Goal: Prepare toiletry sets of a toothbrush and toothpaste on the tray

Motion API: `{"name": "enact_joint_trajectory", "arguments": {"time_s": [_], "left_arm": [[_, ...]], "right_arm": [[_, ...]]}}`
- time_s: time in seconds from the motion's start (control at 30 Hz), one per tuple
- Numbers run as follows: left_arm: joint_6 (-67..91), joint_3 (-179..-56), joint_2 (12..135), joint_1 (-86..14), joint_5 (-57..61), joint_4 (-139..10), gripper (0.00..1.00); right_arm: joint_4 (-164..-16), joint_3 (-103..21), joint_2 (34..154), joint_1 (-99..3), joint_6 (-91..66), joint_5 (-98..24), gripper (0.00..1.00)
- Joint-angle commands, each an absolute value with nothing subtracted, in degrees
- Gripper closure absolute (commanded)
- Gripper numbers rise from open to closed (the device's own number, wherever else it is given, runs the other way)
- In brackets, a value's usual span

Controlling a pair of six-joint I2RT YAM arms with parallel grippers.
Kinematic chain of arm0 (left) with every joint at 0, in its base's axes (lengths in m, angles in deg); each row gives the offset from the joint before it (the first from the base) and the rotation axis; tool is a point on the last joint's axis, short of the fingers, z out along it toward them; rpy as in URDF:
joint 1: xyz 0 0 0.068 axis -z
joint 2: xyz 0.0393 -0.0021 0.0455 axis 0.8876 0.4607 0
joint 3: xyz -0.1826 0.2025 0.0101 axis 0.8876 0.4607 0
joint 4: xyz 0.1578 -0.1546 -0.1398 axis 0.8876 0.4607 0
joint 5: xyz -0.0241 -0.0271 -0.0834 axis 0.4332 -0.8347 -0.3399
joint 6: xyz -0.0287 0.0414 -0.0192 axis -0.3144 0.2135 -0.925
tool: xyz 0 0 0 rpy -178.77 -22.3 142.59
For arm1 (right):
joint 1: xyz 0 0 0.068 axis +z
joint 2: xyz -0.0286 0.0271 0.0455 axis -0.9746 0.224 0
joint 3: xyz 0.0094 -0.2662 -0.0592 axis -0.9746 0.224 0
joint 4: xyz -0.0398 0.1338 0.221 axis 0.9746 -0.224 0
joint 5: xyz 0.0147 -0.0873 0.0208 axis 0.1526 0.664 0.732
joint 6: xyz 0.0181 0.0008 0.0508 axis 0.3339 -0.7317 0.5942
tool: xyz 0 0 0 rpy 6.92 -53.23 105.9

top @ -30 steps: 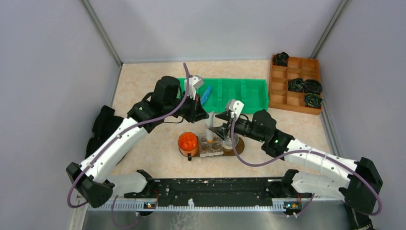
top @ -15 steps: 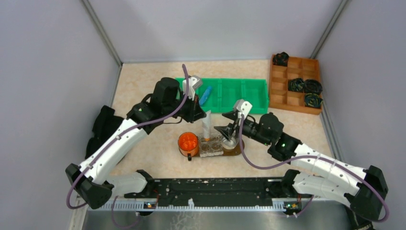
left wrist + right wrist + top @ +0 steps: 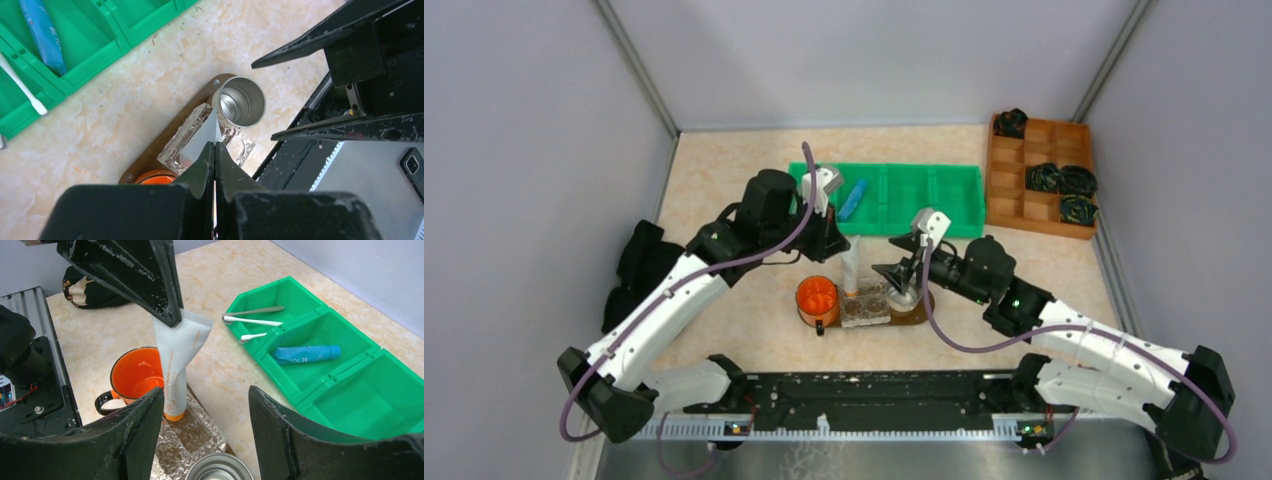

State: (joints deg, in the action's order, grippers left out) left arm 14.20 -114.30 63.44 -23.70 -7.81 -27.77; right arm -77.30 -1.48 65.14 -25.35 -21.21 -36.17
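- Right gripper (image 3: 205, 390): fingers spread wide, holding nothing, clear of the tube. The arm reaches low from the near right edge of the table toward its middle, wrist roughly level over the steel cup (image 3: 240, 102).
- Left gripper (image 3: 215, 145): fingers pressed together on the flat crimped end of the white toothpaste tube (image 3: 175, 370). The arm arches in from the near left, wrist turned down.
- White toothpaste tube: long axis near upright, orange cap down over the clear glass dish (image 3: 192, 432); whether they touch cannot be told.
- Tray (image 3: 177, 126): mid-table, long axis parallel to the near edge, carrying orange mug (image 3: 135, 375), dish and cup, left to right.
- Green bin (image 3: 370, 405): beyond the tray, holding a blue tube (image 3: 305, 354) and toothbrushes (image 3: 252, 320), the tube lying flat, the brushes propped with their heads up on the rim.
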Motion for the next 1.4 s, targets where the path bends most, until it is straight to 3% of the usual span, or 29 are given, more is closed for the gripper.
{"name": "enact_joint_trajectory", "arguments": {"time_s": [0.0, 1.03, 1.37], "left_arm": [[14.61, -111.92, 61.06, -23.46, -8.98, -29.63, 1.00], [16.76, -98.96, 58.60, -23.39, -15.97, -40.64, 1.00], [16.12, -98.54, 58.36, -23.37, -15.70, -40.83, 0.85]], "right_arm": [[-76.52, -1.08, 64.09, -25.11, -20.52, -35.56, 0.37], [-76.85, -0.58, 64.23, -25.11, -20.64, -35.33, 0.37], [-76.97, -0.54, 64.52, -25.19, -20.74, -35.48, 0.37]]}}
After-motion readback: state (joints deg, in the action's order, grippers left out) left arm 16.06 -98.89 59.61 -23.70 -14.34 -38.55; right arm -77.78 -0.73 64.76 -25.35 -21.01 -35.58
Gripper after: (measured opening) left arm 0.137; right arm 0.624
